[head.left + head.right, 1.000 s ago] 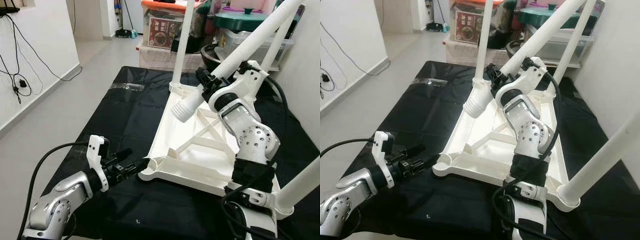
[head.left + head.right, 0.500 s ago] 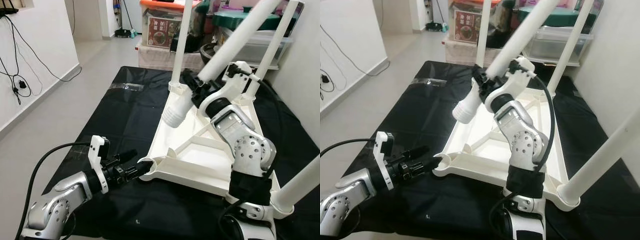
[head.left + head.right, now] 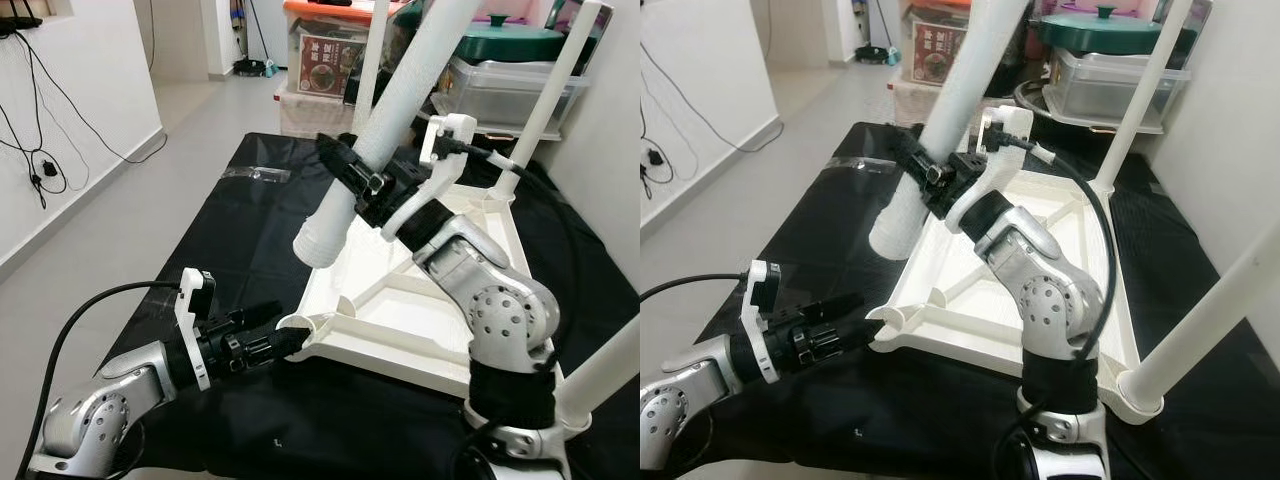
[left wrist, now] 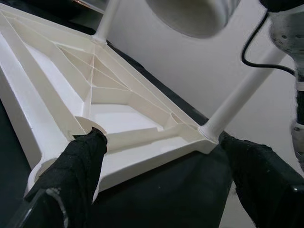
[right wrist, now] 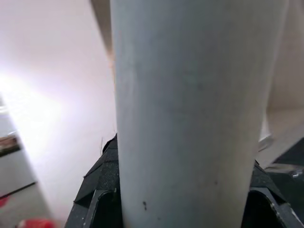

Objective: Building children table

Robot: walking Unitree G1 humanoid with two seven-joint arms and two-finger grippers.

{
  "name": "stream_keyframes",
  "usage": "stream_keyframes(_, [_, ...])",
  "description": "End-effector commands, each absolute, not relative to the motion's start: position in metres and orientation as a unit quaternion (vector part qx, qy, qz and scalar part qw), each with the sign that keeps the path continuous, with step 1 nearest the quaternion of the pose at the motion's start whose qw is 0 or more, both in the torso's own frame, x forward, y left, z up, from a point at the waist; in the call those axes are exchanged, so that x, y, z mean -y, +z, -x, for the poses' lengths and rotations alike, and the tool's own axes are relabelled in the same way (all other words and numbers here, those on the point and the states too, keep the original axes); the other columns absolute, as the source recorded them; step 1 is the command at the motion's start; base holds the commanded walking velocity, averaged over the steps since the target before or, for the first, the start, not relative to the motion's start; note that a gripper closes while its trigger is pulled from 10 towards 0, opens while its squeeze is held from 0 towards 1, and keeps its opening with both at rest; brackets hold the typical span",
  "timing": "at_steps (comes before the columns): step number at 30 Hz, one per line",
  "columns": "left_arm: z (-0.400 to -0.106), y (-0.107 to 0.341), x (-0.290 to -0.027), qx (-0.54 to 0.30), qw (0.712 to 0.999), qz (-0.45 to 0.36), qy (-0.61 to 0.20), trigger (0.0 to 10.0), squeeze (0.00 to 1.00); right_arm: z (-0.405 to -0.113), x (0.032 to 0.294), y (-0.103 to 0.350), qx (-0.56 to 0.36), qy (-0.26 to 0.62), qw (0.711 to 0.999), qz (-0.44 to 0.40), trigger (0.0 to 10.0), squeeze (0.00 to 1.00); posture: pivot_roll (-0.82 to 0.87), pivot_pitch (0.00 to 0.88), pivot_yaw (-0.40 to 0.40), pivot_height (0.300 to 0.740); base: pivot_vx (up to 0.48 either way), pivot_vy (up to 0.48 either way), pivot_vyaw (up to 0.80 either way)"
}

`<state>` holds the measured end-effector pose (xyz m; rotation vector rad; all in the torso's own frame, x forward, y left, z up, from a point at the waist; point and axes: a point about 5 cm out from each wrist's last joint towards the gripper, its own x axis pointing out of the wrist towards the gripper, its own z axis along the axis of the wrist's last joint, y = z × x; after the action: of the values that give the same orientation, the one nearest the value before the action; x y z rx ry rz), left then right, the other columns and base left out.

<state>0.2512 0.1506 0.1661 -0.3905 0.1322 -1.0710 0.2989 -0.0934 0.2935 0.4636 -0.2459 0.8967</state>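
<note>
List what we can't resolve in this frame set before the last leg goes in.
- Loose leg: top cut off by the edge in both eye views.
- Right tool: contact hidden in the right wrist view; the leg sits too close to the lens.
- Empty corner socket: inside blocked by the left tool in the left eye view.
- Storage-box label: too small to read.
- Tabletop: partly behind the right arm.

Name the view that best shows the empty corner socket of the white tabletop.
The left wrist view: the socket sits close behind one of the left pincer fingers, its round rim partly hidden. Both eye views show it smaller, at the tabletop's near corner. The right wrist view shows the leg.
</note>
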Motion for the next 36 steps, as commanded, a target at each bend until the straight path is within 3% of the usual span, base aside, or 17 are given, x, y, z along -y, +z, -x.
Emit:
stream_keyframes(1, [-0.248,0.168,-0.148,-0.068,0.83,0.18,-0.523,10.0,0.0,-0.294,0.09,0.295,0.118,0.451,0.857,-0.221,0.0,0.0,0.12,0.0,-0.069,0.74,0.0,0.0,0.0])
stream_keyframes(16, [-0.247,0.178,-0.128,-0.076,0.775,0.167,-0.605,10.0,0.0,-0.278,0.078,0.268,0.07,0.571,0.796,-0.187,0.0,0.0,0.12,0.0,-0.067,0.74,0.0,0.0,0.0])
stream_keyframes(35, [-0.252,0.183,-0.122,-0.071,0.756,0.148,-0.634,10.0,0.0,-0.258,0.066,0.247,0.029,0.629,0.757,-0.174,0.0,0.0,0.11,0.0,-0.06,0.74,0.0,0.0,0.0])
stream_keyframes(36, [-0.25,0.184,-0.119,-0.069,0.747,0.144,-0.645,9.2,0.0,-0.258,0.066,0.246,0.027,0.631,0.756,-0.173,0.0,0.0,0.11,0.0,-0.059,0.74,0.0,0.0,0.0])
